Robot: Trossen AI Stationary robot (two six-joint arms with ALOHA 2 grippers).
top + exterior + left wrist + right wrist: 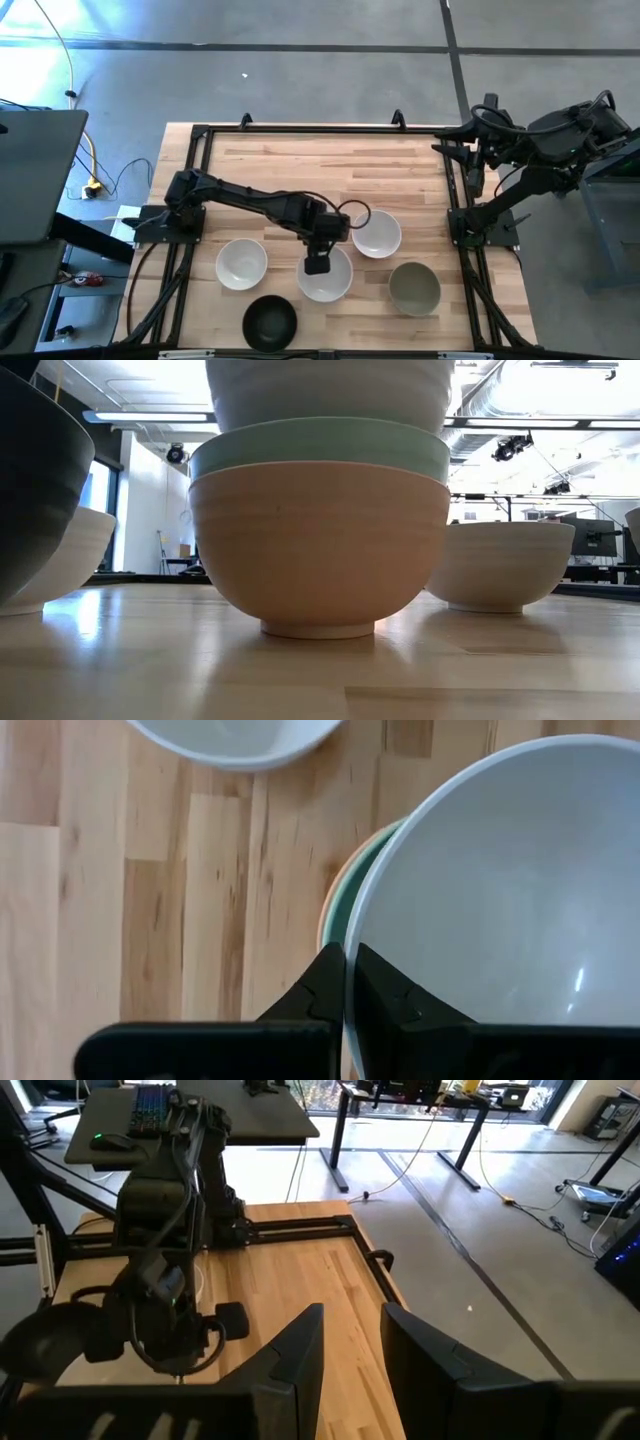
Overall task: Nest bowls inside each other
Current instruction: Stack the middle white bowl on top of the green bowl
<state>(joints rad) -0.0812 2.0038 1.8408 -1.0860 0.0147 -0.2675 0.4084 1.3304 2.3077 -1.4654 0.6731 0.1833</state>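
The rim of the round white top bowl (500,890), stacked on mint and peach bowls, is clamped by the left gripper (350,982).

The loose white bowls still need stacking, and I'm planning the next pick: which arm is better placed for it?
Left. The left gripper is already over the stack, pinching the rim of the top white bowl, with another round white bowl beside it. The right gripper waits at the table's far right edge.

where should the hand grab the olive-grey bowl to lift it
By the rim. The olive-grey bowl sits upright and open, alone on the table, so come straight down with one finger inside and one outside its thin wall, probably on the side away from the white bowl.
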